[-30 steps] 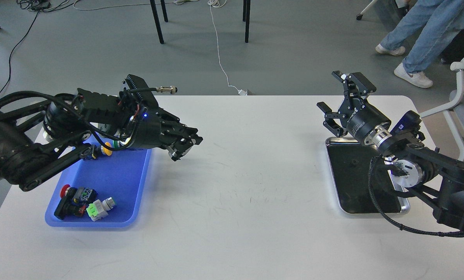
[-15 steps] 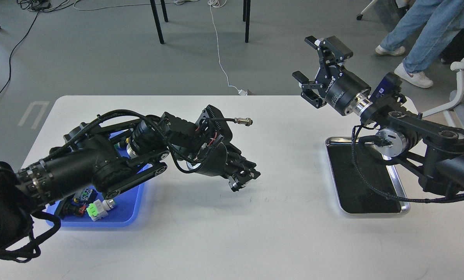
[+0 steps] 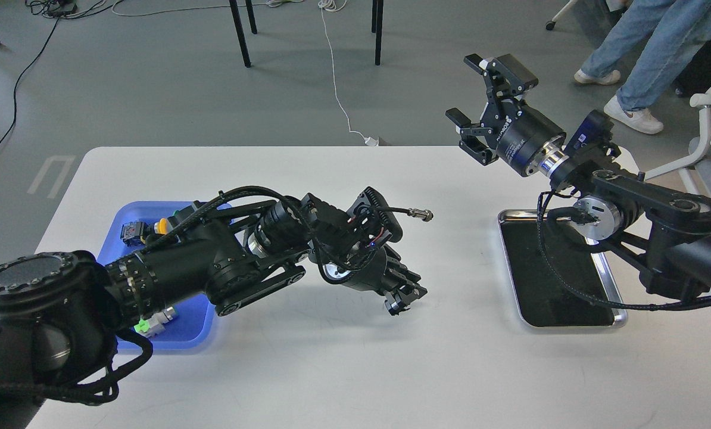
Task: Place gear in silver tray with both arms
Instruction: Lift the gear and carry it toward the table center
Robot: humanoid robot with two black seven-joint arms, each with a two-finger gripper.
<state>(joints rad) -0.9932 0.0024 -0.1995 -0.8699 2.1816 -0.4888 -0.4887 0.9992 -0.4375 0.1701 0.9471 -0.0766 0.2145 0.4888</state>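
The left arm reaches across the table (image 3: pixel 343 369), its gripper (image 3: pixel 404 298) tipped down near the middle, fingers drawn together; whether they pinch anything cannot be told. The right arm is raised, its gripper (image 3: pixel 480 113) spread wide and empty above the far edge. The silver tray (image 3: pixel 620 319) lies at the right under that arm, the blue tray (image 3: pixel 189 336) at the left.

A silver tray (image 3: pixel 616 298) of shiny polished metal with a matt black inner surface. A blue tray (image 3: pixel 196 330) of smooth plastic. The white table (image 3: pixel 331 369) looks smooth and matt, faintly scuffed. Both arms are matt black, the right arm (image 3: pixel 647 202) with bright metal wrist rings. The grey floor (image 3: pixel 153 77) looks smooth, slightly sheened.
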